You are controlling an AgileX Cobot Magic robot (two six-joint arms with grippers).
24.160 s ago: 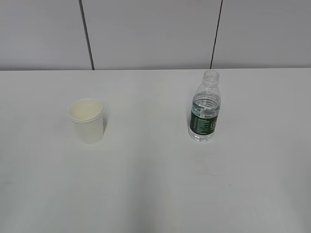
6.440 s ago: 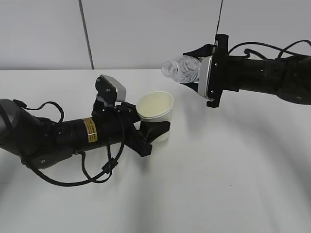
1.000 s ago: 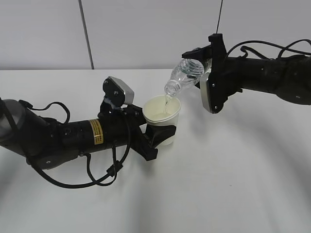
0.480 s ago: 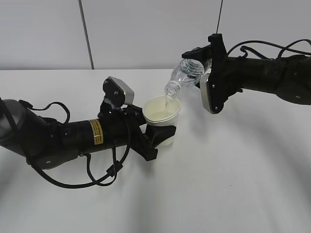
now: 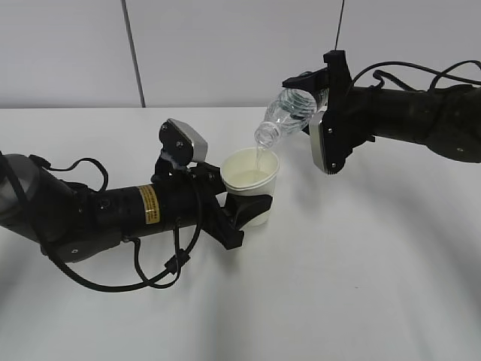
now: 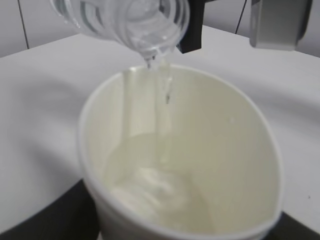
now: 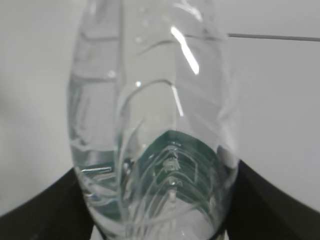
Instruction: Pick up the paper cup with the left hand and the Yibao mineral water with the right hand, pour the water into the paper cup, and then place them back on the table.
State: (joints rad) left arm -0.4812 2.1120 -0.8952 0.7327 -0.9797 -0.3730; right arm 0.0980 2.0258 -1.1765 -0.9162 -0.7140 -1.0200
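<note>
Pouring stage under way. The black left gripper point(image 5: 252, 207) grasps the cream-white paper cup point(image 5: 251, 184) above the white table point(image 5: 338, 286); the right gripper point(image 5: 312, 113) clamps the clear plastic water bottle point(image 5: 285, 116), tilted mouth-down over it. Water streams in; the cup is partly filled. Setting both down remains.

The left arm point(image 5: 113, 214) is lying low, its gripper point(image 5: 252, 207) clamping the cup point(image 5: 252, 180). The right arm point(image 5: 406, 120) is reaching in higher, wrist rolled, its gripper point(image 5: 312, 94) clasping the tilted bottle point(image 5: 284, 116).
</note>
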